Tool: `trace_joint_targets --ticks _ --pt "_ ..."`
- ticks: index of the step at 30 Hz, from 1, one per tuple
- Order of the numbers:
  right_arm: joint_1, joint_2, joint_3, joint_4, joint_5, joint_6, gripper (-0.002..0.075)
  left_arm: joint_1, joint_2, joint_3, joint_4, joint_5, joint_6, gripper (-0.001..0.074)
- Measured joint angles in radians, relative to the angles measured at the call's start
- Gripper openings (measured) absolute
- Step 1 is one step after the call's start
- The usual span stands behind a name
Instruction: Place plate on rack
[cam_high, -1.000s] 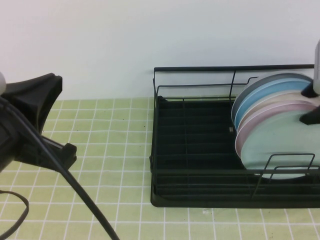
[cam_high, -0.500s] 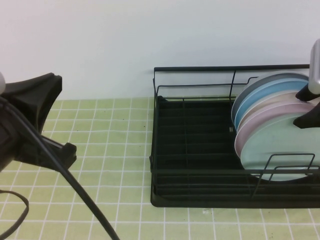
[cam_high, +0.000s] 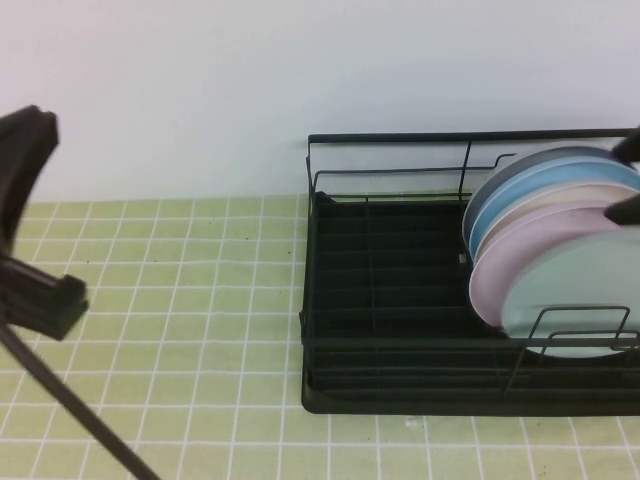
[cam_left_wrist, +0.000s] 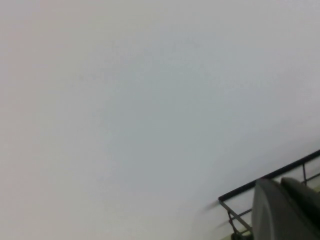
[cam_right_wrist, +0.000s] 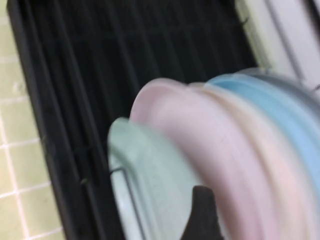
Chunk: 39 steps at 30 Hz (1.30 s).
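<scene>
Green square tiles with pale lines cover the bench (cam_high: 200, 300), which is seen nearest in the high view. At the left edge of that view the black left arm (cam_high: 25, 230) is seen, with a dark cable running down from it. The left claw (cam_left_wrist: 285, 210) is shown only as a dark rounded part in the left wrist view, in front of a white wall, and it cannot be told if it is open or closed.

On the right half of the bench the large black wire dish rack with a tray base (cam_high: 400, 300) is set. A row of plates is stood on edge in its right end. The round pale mint-green plate (cam_high: 580, 295) is placed at the front of the row, upright and leaning a little on the plate behind it. A low wire loop of the rack is seen in front of its lower part. Right behind it the pink plate (cam_high: 510, 265) is stood, touching it. Then a cream plate (cam_high: 560, 203), a sky-blue plate (cam_high: 540, 185) and a grey plate (cam_high: 530, 165) are lined up toward the back rail.

The right claw (cam_high: 630, 180) is seen only as two black tips at the right edge, above the row of plates. The tips are held apart, and nothing is gripped between them.

Behind the rack a plain white wall (cam_high: 300, 80) is seen.
</scene>
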Motion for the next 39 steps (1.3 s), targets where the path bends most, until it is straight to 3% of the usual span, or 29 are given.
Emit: trace_joint_targets --ticks 4,7,9,12,13,18,22,30,39 --pt "0.000 -0.006 0.004 -0.007 0.002 0.063 0.0482 0.000 -0.045 0.000 -0.015 0.034 0.000 0.0000" --pt "0.000 -0.044 0.004 -0.001 -0.068 0.190 0.0402 0.000 -0.104 0.001 -0.015 0.033 0.000 0.0000" --pt "0.000 -0.087 0.004 0.018 -0.106 0.262 0.0294 0.000 -0.151 0.016 -0.018 0.021 0.000 0.0000" --pt "0.000 -0.162 0.008 0.054 -0.122 0.365 0.0042 0.000 -0.226 0.075 -0.022 0.006 -0.002 0.0000" --pt "0.000 -0.191 0.016 0.075 -0.118 0.380 0.0005 0.000 -0.251 0.107 -0.022 -0.002 -0.011 0.0000" --pt "0.000 -0.377 0.159 0.150 -0.127 0.438 0.0011 0.000 -0.365 0.267 -0.020 -0.043 -0.018 0.0000" --pt "0.000 -0.593 0.403 0.154 -0.244 0.494 0.0011 0.000 -0.444 0.356 -0.020 -0.044 -0.033 0.0000" --pt "0.000 -0.988 0.814 0.187 -0.409 0.559 0.0011 0.000 -0.488 0.392 -0.014 -0.007 -0.033 0.0000" --pt "0.000 -1.179 0.923 0.189 -0.387 0.603 0.0011 0.000 -0.488 0.395 -0.014 -0.022 -0.033 0.0000"
